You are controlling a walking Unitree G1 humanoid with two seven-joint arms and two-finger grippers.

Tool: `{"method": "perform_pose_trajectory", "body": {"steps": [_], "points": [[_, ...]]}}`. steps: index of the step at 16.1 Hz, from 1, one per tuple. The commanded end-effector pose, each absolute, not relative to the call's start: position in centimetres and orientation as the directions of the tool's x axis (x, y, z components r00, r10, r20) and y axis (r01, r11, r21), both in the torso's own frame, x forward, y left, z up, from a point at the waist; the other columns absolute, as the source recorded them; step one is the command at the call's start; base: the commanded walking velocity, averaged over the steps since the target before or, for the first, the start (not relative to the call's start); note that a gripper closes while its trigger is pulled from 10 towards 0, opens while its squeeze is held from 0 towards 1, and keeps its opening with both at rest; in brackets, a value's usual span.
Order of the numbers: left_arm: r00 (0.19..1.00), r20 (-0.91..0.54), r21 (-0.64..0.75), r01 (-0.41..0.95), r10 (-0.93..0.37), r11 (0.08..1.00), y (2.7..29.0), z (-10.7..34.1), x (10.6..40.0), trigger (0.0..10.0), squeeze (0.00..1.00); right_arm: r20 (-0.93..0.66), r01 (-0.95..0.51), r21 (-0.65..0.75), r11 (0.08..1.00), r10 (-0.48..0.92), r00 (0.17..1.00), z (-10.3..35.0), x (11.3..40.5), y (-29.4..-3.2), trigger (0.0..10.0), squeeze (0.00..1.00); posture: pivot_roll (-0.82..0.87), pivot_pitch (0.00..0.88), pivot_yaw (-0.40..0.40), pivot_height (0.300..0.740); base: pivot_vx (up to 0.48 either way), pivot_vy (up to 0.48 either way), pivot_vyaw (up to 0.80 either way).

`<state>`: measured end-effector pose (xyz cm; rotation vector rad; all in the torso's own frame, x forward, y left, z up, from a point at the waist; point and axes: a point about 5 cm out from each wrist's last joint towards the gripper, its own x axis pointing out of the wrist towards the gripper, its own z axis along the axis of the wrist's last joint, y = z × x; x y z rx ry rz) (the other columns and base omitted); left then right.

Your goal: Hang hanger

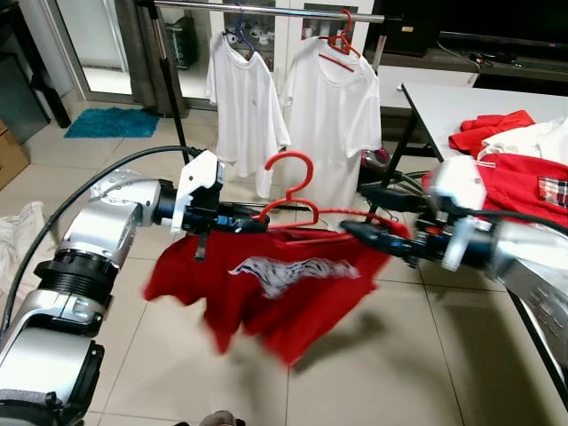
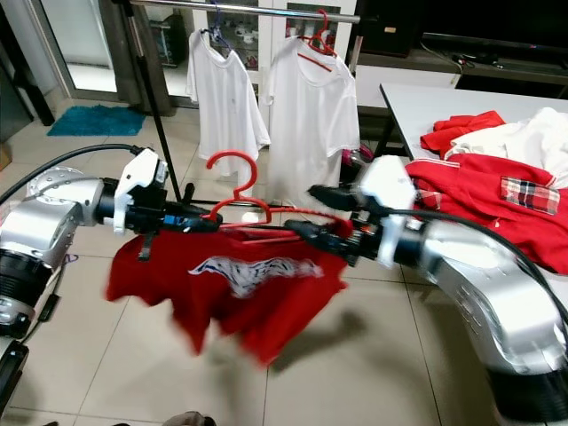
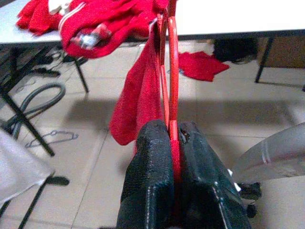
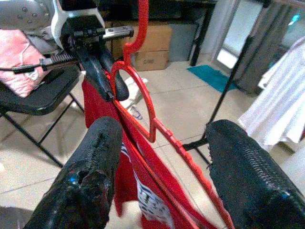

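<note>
A red hanger (image 1: 297, 177) carries a red T-shirt (image 1: 275, 284) with a white print, held in the air between my two arms. My left gripper (image 1: 253, 222) is shut on the hanger's left end; in the left wrist view its fingers (image 3: 152, 171) clamp the thin red bar. My right gripper (image 1: 352, 213) is open at the hanger's right end, one finger on each side of the sloping arm (image 4: 183, 152) without pinching it. Behind stands the clothes rail (image 1: 266, 11), higher and farther away than the hook.
Two white T-shirts (image 1: 244, 106) (image 1: 333, 115) hang on the rail, on a blue and a red hanger. The rack's dark pole (image 1: 169, 80) stands at its left. A white table (image 1: 444, 102) with piled red and white clothes (image 1: 524, 169) is on the right. A blue mat (image 1: 111, 122) lies far left.
</note>
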<state>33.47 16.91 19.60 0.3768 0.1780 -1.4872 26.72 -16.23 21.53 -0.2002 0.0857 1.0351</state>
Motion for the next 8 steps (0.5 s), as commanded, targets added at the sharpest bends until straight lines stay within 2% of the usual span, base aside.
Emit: {"method": "perform_pose_trajectory", "body": {"steps": [1, 2, 4, 5, 6, 7, 8], "points": [[0.033, -0.341, 0.179, 0.983, -0.940, -0.030, 15.9, 20.9, 33.5, 0.0, 0.00, -0.204, -0.902, -0.075, 0.426, 0.879, 0.432, 21.6, 27.0, -15.8, 10.0, 1.00, 0.00, 0.000, 0.006, 0.740, 0.000, 0.000, 0.00], [0.008, -0.345, 0.176, 0.983, -0.939, -0.056, 15.7, 20.9, 33.4, 0.0, 0.00, -0.252, -0.930, -0.050, 0.364, 0.896, 0.365, 21.6, 26.9, -15.4, 10.0, 1.00, 0.00, 0.000, 0.006, 0.740, 0.000, 0.000, 0.00], [-0.005, -0.347, 0.172, 0.983, -0.938, -0.069, 15.6, 20.9, 33.4, 0.0, 0.00, -0.283, -0.940, -0.045, 0.339, 0.898, 0.337, 21.5, 27.0, -15.3, 10.0, 1.00, 0.00, 0.000, 0.004, 0.740, 0.000, 0.000, 0.00], [-0.032, -0.355, 0.166, 0.981, -0.934, -0.097, 15.5, 20.9, 33.1, 0.0, 0.00, -0.315, -0.936, -0.065, 0.345, 0.883, 0.347, 21.3, 27.6, -15.1, 10.0, 0.12, 0.00, 0.000, 0.001, 0.740, 0.000, 0.000, 0.00], [-0.040, -0.357, 0.165, 0.981, -0.933, -0.106, 15.5, 20.9, 33.1, 0.0, 0.00, -0.326, -0.935, -0.072, 0.346, 0.878, 0.350, 21.3, 27.8, -15.0, 10.0, 0.12, 0.00, 0.000, 0.001, 0.740, 0.000, 0.000, 0.00], [-0.056, -0.364, 0.166, 0.978, -0.930, -0.124, 15.5, 21.0, 32.9, 0.0, 0.00, -0.341, -0.938, -0.078, 0.339, 0.875, 0.345, 21.2, 28.2, -14.9, 10.0, 0.00, 0.00, 0.000, 0.000, 0.740, 0.000, 0.000, 0.00], [-0.056, -0.364, 0.166, 0.978, -0.930, -0.124, 15.5, 21.0, 32.9, 0.0, 0.00, -0.341, -0.938, -0.078, 0.339, 0.875, 0.345, 21.2, 28.2, -14.9, 10.0, 0.00, 0.00, 0.000, 0.000, 0.740, 0.000, 0.000, 0.00]]}}
